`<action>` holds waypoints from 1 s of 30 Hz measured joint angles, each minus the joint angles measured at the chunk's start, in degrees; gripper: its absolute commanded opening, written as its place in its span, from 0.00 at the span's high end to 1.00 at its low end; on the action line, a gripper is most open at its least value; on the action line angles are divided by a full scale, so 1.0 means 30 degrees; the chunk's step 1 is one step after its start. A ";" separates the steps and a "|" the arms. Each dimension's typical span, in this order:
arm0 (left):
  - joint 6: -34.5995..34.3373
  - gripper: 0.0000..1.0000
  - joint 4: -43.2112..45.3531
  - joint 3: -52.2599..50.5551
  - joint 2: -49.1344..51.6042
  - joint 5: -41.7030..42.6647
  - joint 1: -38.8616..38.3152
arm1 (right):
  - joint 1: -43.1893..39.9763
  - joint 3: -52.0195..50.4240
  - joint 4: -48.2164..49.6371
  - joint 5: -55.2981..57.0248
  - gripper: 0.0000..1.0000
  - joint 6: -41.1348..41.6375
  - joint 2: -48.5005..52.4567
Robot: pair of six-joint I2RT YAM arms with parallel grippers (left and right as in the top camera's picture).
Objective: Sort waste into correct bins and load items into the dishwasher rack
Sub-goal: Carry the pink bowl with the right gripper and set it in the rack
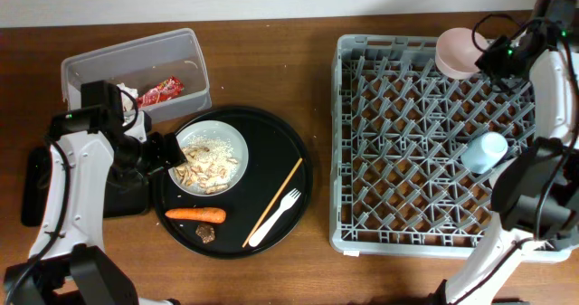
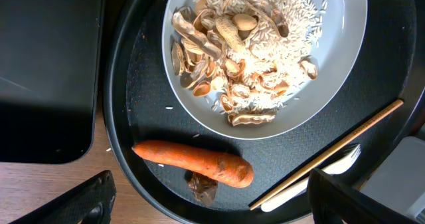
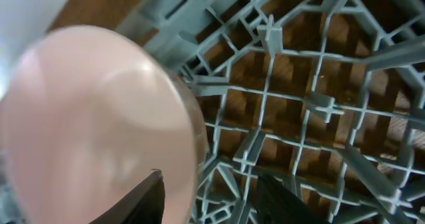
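Observation:
The pale grey plate (image 1: 237, 145) sits on a round black tray and holds beige food scraps (image 2: 246, 51) and nut shells. The carrot (image 2: 199, 163) and the white fork (image 2: 312, 177) lie on the tray in front of it. My left gripper (image 2: 212, 207) is open and empty at the plate's left side (image 1: 156, 151). The clear tub (image 1: 109, 65) holds the red wrapper (image 1: 161, 91) and a white tissue (image 1: 129, 95). The pale pink bowl (image 3: 93, 117) stands in the rack's far right corner (image 1: 455, 52). My right gripper (image 3: 212, 197) is open astride the bowl's rim. The light blue cup is in the rack.
The grey dishwasher rack (image 1: 348, 142) fills the right side, with the light blue cup (image 1: 484, 151) in it. The shallow black tray (image 2: 46, 71) lies under my left arm. A wooden chopstick (image 2: 332, 147) and a small brown scrap (image 2: 202, 187) lie on the round tray (image 1: 303, 174).

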 measured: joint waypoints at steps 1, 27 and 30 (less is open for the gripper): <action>0.0000 0.09 0.0000 0.0000 0.0000 0.0000 0.0000 | 0.0000 0.0000 0.0051 -0.0029 0.96 -0.0044 0.0189; -0.0066 0.05 -0.0073 0.0000 0.0000 -0.0007 0.0000 | 0.6630 -0.2973 -0.4422 2.4910 0.92 0.2382 -0.1188; -0.0066 0.05 -0.0087 0.0000 0.0000 0.0000 0.0000 | 0.8306 -0.2973 -0.4073 2.4531 0.85 0.2499 -0.0831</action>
